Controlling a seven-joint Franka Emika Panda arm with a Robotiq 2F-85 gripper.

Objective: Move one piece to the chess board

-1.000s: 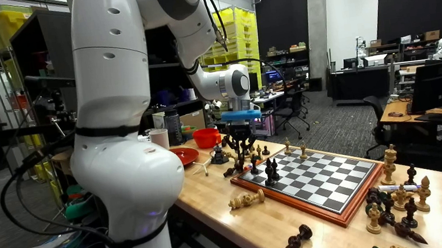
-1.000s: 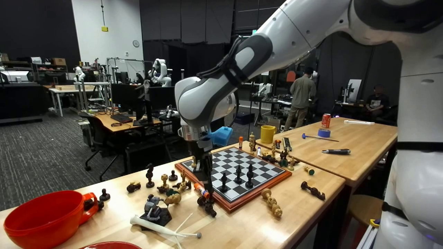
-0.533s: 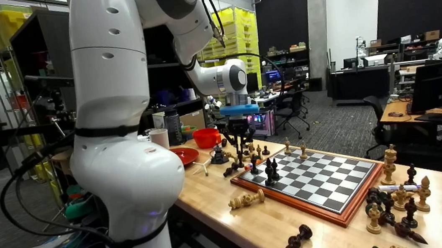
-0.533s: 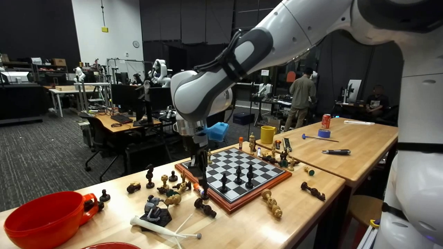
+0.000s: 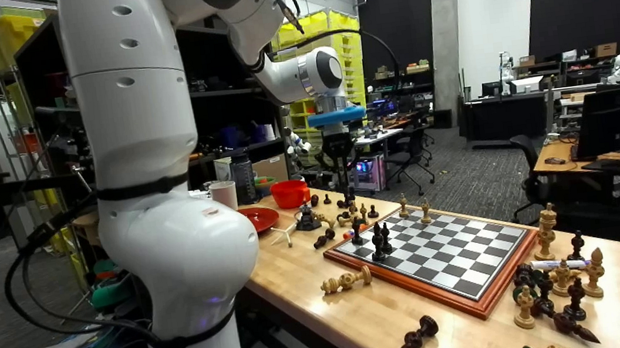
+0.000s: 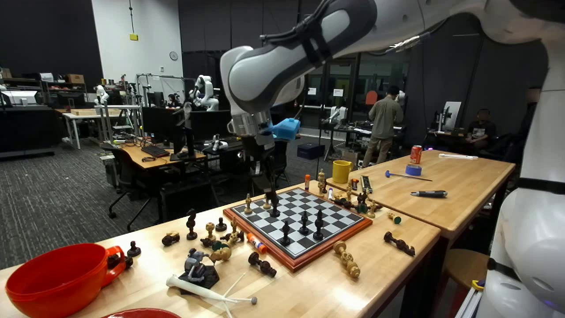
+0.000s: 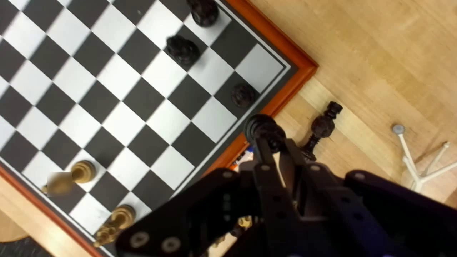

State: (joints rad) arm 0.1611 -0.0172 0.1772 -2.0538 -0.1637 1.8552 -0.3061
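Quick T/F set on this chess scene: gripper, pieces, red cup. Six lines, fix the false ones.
1. The gripper holds a dark chess piece. True.
2. Three other dark pieces stand on the chess board. True.
3. The chess board holds only dark pieces. False: two light pieces stand on it too.
4. The held dark chess piece is set down. False: it hangs in the gripper.
5. A red cup stands on the table. True.
6. The red cup touches the chess board. False: they stand apart.
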